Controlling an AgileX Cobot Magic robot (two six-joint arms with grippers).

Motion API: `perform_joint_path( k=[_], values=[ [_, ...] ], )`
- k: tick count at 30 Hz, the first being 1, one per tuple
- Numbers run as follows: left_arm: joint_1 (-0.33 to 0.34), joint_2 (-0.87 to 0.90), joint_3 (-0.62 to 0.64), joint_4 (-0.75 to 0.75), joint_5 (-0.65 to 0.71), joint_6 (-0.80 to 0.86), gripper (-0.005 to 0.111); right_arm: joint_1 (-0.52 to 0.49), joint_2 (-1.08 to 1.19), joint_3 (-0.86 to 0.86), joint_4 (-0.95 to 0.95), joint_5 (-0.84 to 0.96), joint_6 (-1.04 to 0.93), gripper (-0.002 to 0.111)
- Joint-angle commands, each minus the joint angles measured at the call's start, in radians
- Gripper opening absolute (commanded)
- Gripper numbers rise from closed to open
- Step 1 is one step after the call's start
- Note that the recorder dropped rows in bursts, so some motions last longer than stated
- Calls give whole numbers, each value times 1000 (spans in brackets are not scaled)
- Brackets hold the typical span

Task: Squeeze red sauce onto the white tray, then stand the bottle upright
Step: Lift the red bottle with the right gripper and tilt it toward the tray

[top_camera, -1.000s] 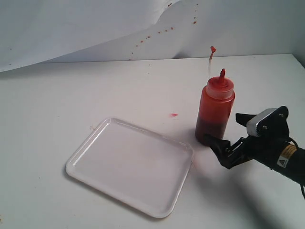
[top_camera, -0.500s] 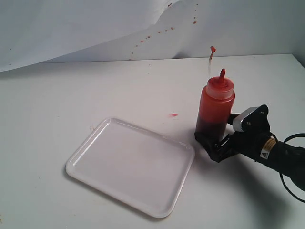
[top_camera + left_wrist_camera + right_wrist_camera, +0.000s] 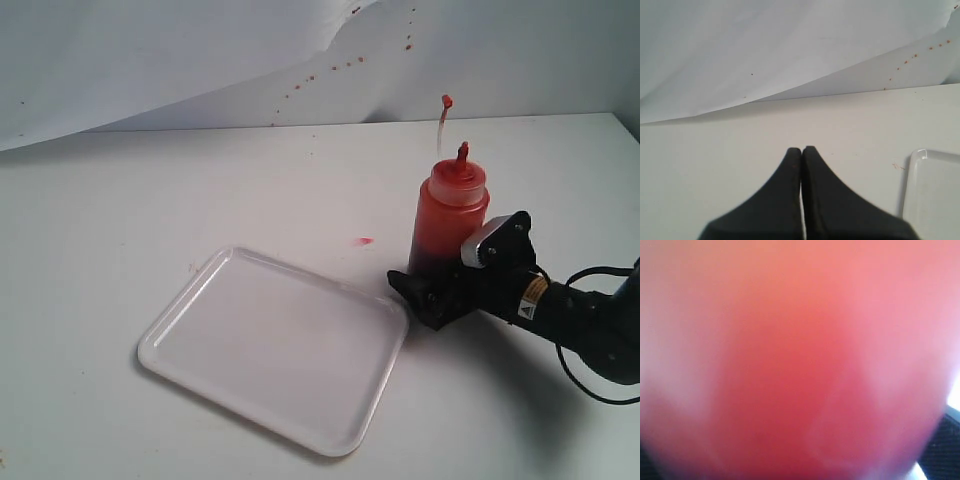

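Observation:
The bottle (image 3: pixel 452 215) stands upright on the table, right of the white tray (image 3: pixel 275 345), with its tether and tip cap (image 3: pixel 446 101) sticking up. My right gripper (image 3: pixel 432 270) is open, low around the bottle's dark base, one finger (image 3: pixel 410 290) in front and the other hidden behind it. The bottle (image 3: pixel 800 360) fills the right wrist view as a red blur. My left gripper (image 3: pixel 801 150) is shut on nothing above bare table, with a tray corner (image 3: pixel 935 195) beside it. No blob of red sauce shows on the tray.
A faint pinkish smear (image 3: pixel 366 241) lies on the table between tray and bottle. Small red specks (image 3: pixel 335 66) dot the white paper backdrop behind the table. The right arm's cable (image 3: pixel 600 275) loops near the table's right edge.
My right gripper has slid left along the table until its open fingers came round the bottle's base. The bottle top has shifted slightly left. The tray has not moved.

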Motion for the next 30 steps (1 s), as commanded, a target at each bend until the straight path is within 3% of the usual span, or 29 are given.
perform_joint_path(
  k=[1, 30],
  values=[
    [-7, -3, 5, 4, -10, -5, 0, 3, 1, -4, 36, 51, 3, 98],
    [-7, -3, 5, 4, -10, -5, 0, 3, -30, 2, -10, 162, 77, 98]
  ],
)
